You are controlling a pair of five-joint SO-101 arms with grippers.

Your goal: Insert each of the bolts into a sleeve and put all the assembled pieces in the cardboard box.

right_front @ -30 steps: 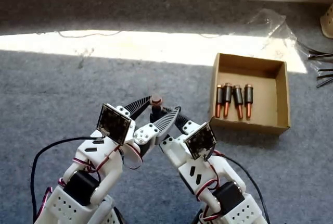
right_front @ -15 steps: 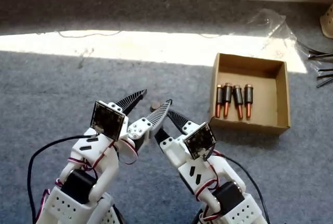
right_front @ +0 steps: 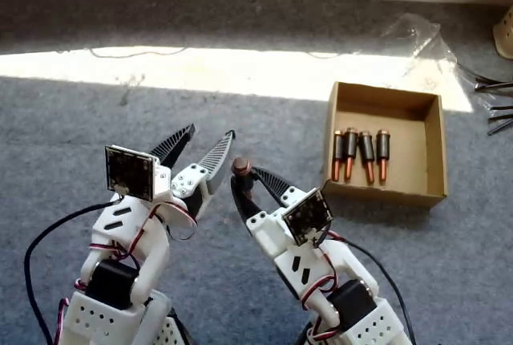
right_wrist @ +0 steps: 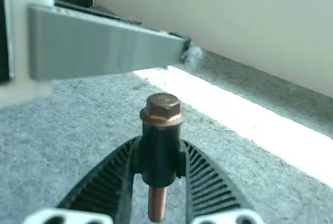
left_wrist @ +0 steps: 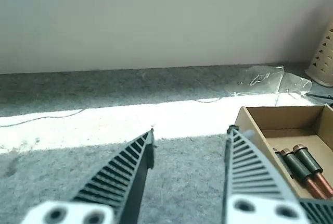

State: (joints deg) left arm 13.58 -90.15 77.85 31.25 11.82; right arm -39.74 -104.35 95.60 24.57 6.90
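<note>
Bolt-and-sleeve piece (right_wrist: 158, 146) stands upright, clenched between the jaws of the right gripper (right_front: 244, 175). Its copper head is on top and the bolt's tip pokes out below the dark sleeve. In the high view it hangs above the carpet to the left of the cardboard box (right_front: 386, 192), near the box's front corner but apart from it. The left gripper (right_front: 212, 130) sits farther from the box, its jaws spread wide with nothing between them. Four finished pieces (right_front: 359, 152) lie side by side inside the box, toward its left wall. Insertion of this piece looks done, so the step in hand is likely the carry to the box. The next move calls for swinging the right arm over the box's wall, lowering the piece onto the bare floor beside the four pieces, and only then letting go.
</note>
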